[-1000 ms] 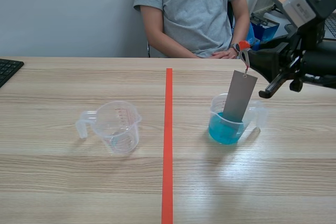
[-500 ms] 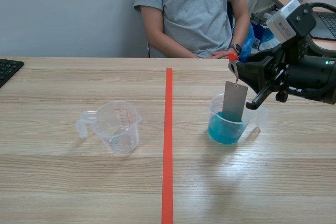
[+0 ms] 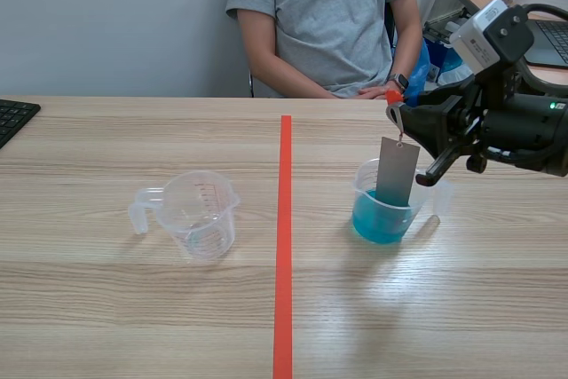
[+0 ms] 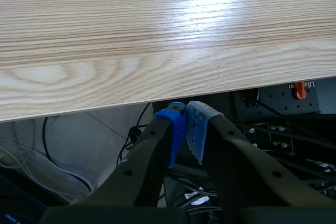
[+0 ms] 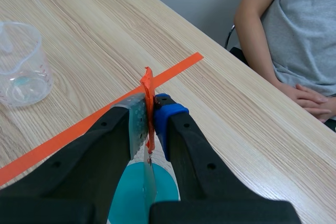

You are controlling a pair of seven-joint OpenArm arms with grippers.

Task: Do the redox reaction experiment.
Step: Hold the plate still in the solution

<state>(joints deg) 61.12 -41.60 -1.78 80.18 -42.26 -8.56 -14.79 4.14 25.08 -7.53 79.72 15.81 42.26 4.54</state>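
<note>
A clear beaker (image 3: 389, 209) holding blue liquid (image 5: 134, 192) stands right of the red tape line. A grey metal strip (image 3: 397, 171) hangs into it from a red tag (image 5: 148, 94). My right gripper (image 3: 393, 106) is shut on that tag just above the beaker, and the strip's lower end dips in the liquid. An empty clear beaker (image 3: 197, 213) stands left of the line; the right wrist view also shows this empty beaker (image 5: 21, 64). My left gripper (image 4: 184, 129) is shut on nothing, off the table's near edge, out of the scene view.
A person in a grey shirt (image 3: 324, 19) sits across the table with hands (image 5: 307, 99) resting at its far edge. A black keyboard (image 3: 13, 118) lies at the far left. Clutter and a laptop sit at the back right, off the table.
My right gripper came down and to the left with the strip, which now hangs upright and deeper in the blue liquid. In the last half second nothing moved.
</note>
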